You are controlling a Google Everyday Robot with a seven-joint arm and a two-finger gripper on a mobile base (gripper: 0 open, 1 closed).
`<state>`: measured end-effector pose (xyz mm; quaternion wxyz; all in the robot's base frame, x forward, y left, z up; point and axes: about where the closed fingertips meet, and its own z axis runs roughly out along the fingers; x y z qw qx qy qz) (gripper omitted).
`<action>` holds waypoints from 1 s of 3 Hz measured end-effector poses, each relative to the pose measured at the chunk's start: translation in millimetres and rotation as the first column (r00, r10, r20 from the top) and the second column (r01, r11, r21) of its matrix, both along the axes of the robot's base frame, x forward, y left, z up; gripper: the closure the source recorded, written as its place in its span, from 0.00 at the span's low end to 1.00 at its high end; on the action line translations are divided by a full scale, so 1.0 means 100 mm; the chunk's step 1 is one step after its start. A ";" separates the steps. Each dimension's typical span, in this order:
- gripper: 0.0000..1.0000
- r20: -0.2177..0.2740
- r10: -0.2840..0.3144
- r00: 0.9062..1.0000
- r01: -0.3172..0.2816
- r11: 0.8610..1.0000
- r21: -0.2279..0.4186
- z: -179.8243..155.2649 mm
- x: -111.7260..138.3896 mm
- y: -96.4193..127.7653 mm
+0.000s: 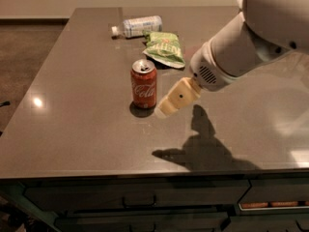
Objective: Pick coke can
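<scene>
The coke can (144, 84), red with white script and a silver top, stands upright on the grey table (72, 120), left of centre. My gripper (166, 108) hangs just to the right of the can, well above the table and about level with its top, on the end of the white arm (241, 47) that comes in from the upper right. It appears not to touch the can.
A green crinkled snack bag (165, 48) lies just behind the can. A clear plastic bottle with a white label (137, 25) lies on its side farther back. The table's front edge runs along the bottom, with drawers (135, 199) below. The arm's shadow falls on the table at front right.
</scene>
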<state>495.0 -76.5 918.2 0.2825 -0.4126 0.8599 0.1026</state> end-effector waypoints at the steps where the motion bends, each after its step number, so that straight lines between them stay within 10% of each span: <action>1: 0.00 0.080 0.009 0.997 -0.014 0.998 0.057 0.00 0.08 0.20; 3: 0.00 0.118 0.014 0.993 -0.018 0.999 0.033 0.03 0.10 0.22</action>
